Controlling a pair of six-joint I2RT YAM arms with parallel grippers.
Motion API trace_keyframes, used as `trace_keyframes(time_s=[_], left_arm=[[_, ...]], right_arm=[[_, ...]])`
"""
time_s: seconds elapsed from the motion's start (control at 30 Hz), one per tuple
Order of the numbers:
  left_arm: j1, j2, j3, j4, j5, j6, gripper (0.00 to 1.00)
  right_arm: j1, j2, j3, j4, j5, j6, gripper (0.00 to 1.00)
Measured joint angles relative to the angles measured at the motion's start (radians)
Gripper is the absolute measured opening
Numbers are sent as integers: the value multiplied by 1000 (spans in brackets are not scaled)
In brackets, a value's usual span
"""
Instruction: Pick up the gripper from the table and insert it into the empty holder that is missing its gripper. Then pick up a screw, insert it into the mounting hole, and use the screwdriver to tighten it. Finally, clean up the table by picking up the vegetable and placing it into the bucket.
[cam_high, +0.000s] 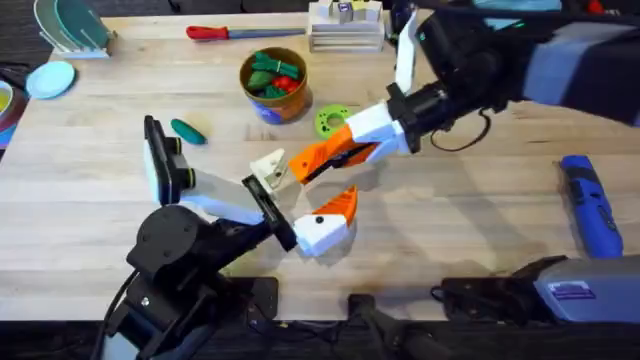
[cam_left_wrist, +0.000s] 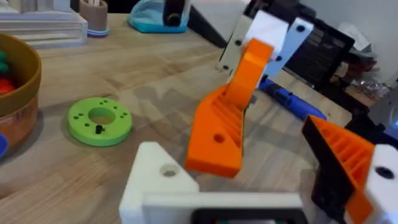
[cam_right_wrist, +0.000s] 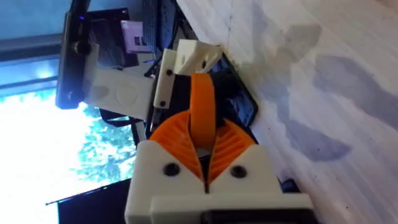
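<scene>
My right gripper (cam_high: 325, 158) is shut on the loose orange gripper (cam_high: 303, 164), holding it over the table's middle. In the left wrist view the orange gripper (cam_left_wrist: 217, 134) hangs tilted just beside the bare white holder (cam_left_wrist: 155, 177), my left arm's padless finger. The right wrist view shows it (cam_right_wrist: 202, 112) pinched between ribbed orange pads (cam_right_wrist: 233, 143), pointing at the holder (cam_right_wrist: 196, 56). My left gripper (cam_high: 305, 190) stands open. The blue screwdriver (cam_high: 588, 205) lies at the right. The dark green vegetable (cam_high: 187, 130) lies at the left, and the bucket (cam_high: 290, 105) stands behind the middle.
The bucket holds green and red toy vegetables. A lime-green ring disc (cam_left_wrist: 99, 119) with a small dark screw-like piece on it lies beside the bucket. A red-handled tool (cam_high: 225, 32) and clear boxes (cam_high: 345, 35) sit along the far edge.
</scene>
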Motion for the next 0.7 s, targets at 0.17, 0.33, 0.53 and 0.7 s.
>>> trace_keyframes(time_s=[0.17, 0.33, 0.53, 0.7], left_arm=[[0, 0, 0, 0, 3, 1, 993], [0, 0, 0, 0, 8, 31, 994], [1, 0, 0, -1, -15, 57, 993], [4, 0, 0, -2, -40, 68, 994]], right_arm=[[6, 57, 0, 24, -70, 1, 9], [7, 72, 0, 122, -111, 47, 9], [11, 95, 0, 221, -136, 151, 9], [18, 153, 0, 225, -162, 188, 9]])
